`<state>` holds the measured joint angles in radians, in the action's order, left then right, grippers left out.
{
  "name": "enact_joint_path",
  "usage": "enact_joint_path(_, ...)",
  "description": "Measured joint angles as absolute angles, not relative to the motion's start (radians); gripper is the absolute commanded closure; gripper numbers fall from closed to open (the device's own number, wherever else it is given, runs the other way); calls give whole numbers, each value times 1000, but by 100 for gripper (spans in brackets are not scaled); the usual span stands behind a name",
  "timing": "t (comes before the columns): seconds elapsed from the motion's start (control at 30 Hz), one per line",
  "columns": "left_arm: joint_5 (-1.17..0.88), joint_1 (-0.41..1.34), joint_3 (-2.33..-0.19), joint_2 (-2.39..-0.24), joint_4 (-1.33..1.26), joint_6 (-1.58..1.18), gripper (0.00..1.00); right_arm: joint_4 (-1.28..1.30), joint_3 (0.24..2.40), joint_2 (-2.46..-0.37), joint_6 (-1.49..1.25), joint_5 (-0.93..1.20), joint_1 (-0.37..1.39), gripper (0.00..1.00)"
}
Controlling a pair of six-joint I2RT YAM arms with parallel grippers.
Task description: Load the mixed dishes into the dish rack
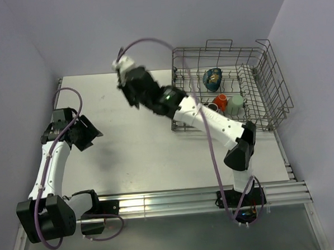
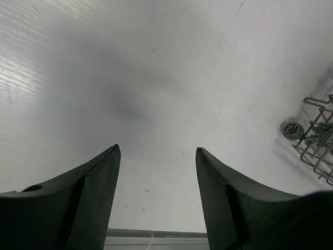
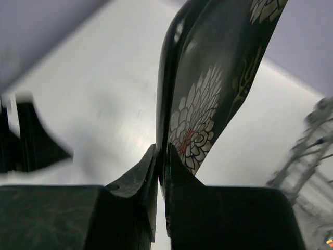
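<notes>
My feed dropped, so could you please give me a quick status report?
Left gripper open, empty. Right gripper shut on flowered plate, held left of dish rack. Path to rack looks clear.

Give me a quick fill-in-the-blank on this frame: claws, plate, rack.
1. The right claw pinches the flowered ____ by its edge.
2. The left claw hangs ____ over the table, holding nothing.
3. In the dish rack, the orange mug sits beside the pale ____ cup.
Missing words: plate; open; green.
</notes>
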<state>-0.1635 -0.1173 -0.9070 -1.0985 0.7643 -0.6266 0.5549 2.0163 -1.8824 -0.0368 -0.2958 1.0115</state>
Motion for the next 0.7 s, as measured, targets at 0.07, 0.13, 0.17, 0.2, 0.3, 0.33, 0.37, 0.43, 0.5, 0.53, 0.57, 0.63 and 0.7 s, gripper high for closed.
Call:
enact_joint_path(0.07,-183,-117,-888,-1111,761,-626,38,555,2137,-1889,-54,-285,936,100)
enact_joint_path(0.13,-212,-113,-873,-1121,749,-626,40,546,2235,-1897,-63,-290,870,100)
enact_joint_path(0.17,-230,-109,-867,-1125,739,-626,41,535,2278,-1899,-66,-294,832,100)
enact_joint_path(0.2,-249,-105,-863,-1129,729,-625,41,526,2300,-1899,-71,-295,804,100)
enact_joint_path(0.3,-308,-89,-856,-1146,696,-625,41,506,2326,-1895,-96,-285,707,100)
enact_joint_path(0.33,-325,-84,-855,-1153,686,-624,41,507,2326,-1895,-106,-278,684,100)
enact_joint_path(0.37,-341,-81,-853,-1159,676,-623,41,512,2318,-1895,-121,-260,643,100)
enact_joint_path(0.43,-361,-78,-850,-1167,659,-622,41,529,2303,-1902,-150,-216,594,100)
enact_joint_path(0.5,-378,-77,-848,-1171,641,-621,41,548,2295,-1914,-168,-189,539,100)
enact_joint_path(0.53,-385,-76,-846,-1172,634,-621,41,555,2292,-1922,-175,-174,517,100)
enact_joint_path(0.57,-392,-76,-846,-1174,628,-621,41,560,2284,-1929,-183,-155,493,100)
enact_joint_path(0.63,-406,-75,-840,-1178,610,-621,41,574,2283,-1949,-199,-104,450,100)
enact_joint_path(0.7,-420,-74,-836,-1185,599,-621,41,581,2284,-1975,-220,-41,403,100)
